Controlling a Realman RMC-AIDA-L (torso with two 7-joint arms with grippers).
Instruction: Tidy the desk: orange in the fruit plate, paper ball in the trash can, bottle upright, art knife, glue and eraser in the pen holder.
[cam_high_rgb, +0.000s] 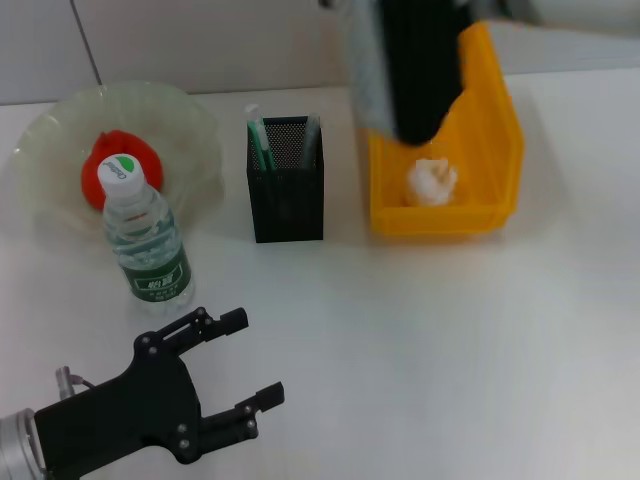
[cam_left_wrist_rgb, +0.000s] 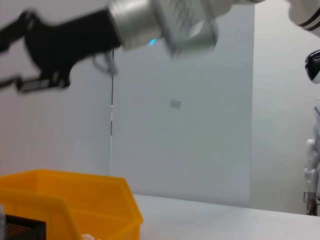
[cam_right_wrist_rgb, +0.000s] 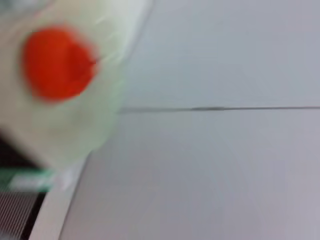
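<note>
My left gripper (cam_high_rgb: 235, 365) hangs low over the near left part of the desk (cam_high_rgb: 450, 340), its jaws spread apart and holding nothing. I judge it is parked here, because the bottle (cam_high_rgb: 145, 240) just beyond it already stands upright, near the left edge and in front of the fruit plate (cam_high_rgb: 40, 150).

The orange (cam_high_rgb: 115, 165) lies in the fruit plate at the far left corner, partly hidden behind the cap of the bottle. In the right wrist view the orange (cam_right_wrist_rgb: 57, 62) shows as a red blur on the pale plate (cam_right_wrist_rgb: 107, 75).

The pen holder (cam_high_rgb: 286, 195) stands near the far edge, between the plate and the yellow trash can (cam_high_rgb: 490, 150). Some green and white things stick out of it; I cannot say which of the art knife, glue and eraser they are.

The paper ball (cam_high_rgb: 431, 182) rests on the floor of the trash can. My right gripper (cam_high_rgb: 410, 70) is raised above this can; in the left wrist view the right gripper (cam_left_wrist_rgb: 30, 55) looks parted and holds nothing, so I think it has dropped the ball. The task seems almost complete.
</note>
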